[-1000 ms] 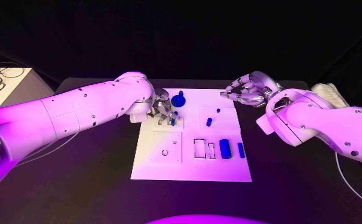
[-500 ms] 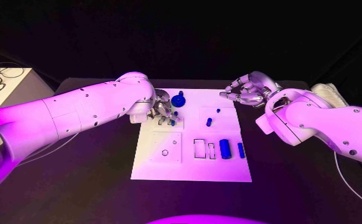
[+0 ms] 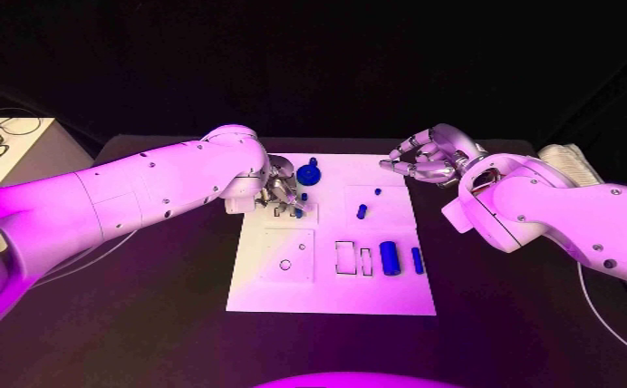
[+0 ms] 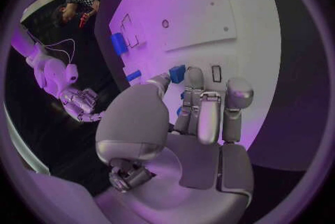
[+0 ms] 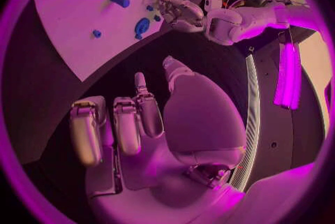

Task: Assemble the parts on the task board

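- Head view: task board (image 3: 333, 288) lies mid-desk (image 3: 118, 334). Left hand (image 3: 281, 190) is over the board's far left part, fingers curled down around small blue parts (image 3: 299, 210); a firm hold cannot be confirmed. Round blue part (image 3: 308, 172) just beyond it. Blue cylinder (image 3: 390, 257) near the board's right edge. Right hand (image 3: 429, 160) at the far right corner, holding nothing
- Left wrist view: fingers (image 4: 202, 112) close together over a blue part (image 4: 177, 73)
- Right wrist view: fingers (image 5: 119, 123) loosely apart, over dark desk

Matt black table (image 3: 157, 315); smooth white task board (image 3: 333, 288); glossy blue plastic parts (image 3: 390, 252); polished metal hands (image 4: 202, 118).
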You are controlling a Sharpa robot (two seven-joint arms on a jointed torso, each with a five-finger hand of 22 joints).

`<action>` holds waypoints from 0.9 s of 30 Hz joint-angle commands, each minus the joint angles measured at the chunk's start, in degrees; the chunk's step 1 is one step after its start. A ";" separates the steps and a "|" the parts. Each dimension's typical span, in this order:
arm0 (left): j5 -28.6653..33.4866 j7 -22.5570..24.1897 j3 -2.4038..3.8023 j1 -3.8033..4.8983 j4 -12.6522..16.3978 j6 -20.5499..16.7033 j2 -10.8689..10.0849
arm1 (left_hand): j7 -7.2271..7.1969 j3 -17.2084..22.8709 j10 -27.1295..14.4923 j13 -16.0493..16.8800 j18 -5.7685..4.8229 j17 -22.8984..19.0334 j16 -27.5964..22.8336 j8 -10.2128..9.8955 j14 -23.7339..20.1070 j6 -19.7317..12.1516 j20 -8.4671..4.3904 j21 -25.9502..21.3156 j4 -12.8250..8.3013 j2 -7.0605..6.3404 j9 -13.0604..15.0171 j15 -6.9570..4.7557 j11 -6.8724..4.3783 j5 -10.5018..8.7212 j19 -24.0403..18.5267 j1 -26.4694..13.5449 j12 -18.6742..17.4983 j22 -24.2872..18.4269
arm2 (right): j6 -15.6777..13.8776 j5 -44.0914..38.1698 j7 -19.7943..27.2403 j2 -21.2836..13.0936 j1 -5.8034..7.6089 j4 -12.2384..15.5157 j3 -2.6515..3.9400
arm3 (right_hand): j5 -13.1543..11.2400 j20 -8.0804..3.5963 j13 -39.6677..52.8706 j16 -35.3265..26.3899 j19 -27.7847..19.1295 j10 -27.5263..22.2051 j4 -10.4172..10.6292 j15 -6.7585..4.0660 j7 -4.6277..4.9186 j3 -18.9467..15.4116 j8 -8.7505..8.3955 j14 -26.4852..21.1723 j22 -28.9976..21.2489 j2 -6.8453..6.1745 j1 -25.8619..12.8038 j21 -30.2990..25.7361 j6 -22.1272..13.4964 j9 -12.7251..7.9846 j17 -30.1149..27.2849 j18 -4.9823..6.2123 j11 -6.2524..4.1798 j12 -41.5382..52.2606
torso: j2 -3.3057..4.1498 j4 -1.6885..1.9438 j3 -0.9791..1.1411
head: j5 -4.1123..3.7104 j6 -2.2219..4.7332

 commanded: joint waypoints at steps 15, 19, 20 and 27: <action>4.84 0.42 0.08 -0.29 2.05 -3.66 -1.17 | -1.37 24.41 2.39 2.08 -0.75 6.72 1.88 6.76 1.95 -1.37 -0.95 1.93 -2.45 -3.91 10.38 -1.14 -1.34 0.04 1.22 7.07 2.90 2.39 | 1.31 -0.31 0.20 0.08 -0.04 -0.19 0.00 | -0.06 0.27 7.23 -0.35 6.00 -0.50 0.03 0.43 -0.11 -0.43 -0.12 5.63 15.06 0.47 0.29 0.12 -0.34 0.00 13.40 -0.83 0.01 -0.35 | -0.02 0.00 0.03 | -0.09 -0.22; 4.57 0.35 0.32 -0.30 3.72 -4.47 -2.31 | -1.92 32.55 3.66 4.11 -0.64 7.12 2.34 8.70 2.43 -1.87 -1.32 1.87 -6.11 -6.12 13.77 -1.41 -1.58 -0.09 0.91 2.82 5.70 1.89 | 1.28 -0.27 0.24 0.06 -0.05 -0.27 0.00 | -0.08 0.26 7.14 -0.43 5.96 -0.53 0.11 0.41 -0.13 -0.55 -0.08 5.58 15.00 0.65 0.15 0.05 -0.29 0.01 13.24 -0.81 -0.01 -0.44 | -0.01 0.03 0.06 | 0.16 0.43; 4.48 0.32 0.39 -0.30 4.43 -4.87 -2.82 | -1.93 33.50 3.64 3.95 -0.69 7.12 2.37 8.86 2.48 -1.91 -1.35 1.92 -6.77 -6.44 14.12 -1.48 -1.71 -0.07 1.02 2.21 5.74 1.99 | 1.31 -0.26 0.25 0.04 -0.06 -0.34 -0.01 | -0.08 0.26 7.14 -0.43 5.96 -0.53 0.11 0.41 -0.13 -0.55 -0.08 5.58 15.00 0.65 0.15 0.05 -0.29 0.01 13.24 -0.81 -0.01 -0.44 | -0.02 0.07 0.05 | -0.01 0.39; 3.58 0.09 0.62 -0.27 6.31 -6.46 -4.46 | -2.39 38.51 5.21 3.91 -0.98 8.79 3.25 9.71 3.56 -0.92 -1.90 2.77 -10.39 -8.06 15.71 -2.05 -2.22 1.13 2.76 -1.72 6.61 3.63 | 1.41 -0.16 0.24 0.09 -0.06 -0.64 -0.02 | -0.12 0.24 7.06 -0.47 5.95 -0.48 0.27 0.38 -0.16 -1.02 -0.01 5.56 14.98 1.08 -0.60 0.03 -0.28 0.02 13.16 -0.80 -0.03 -0.47 | -0.09 0.16 0.06 | 0.11 0.26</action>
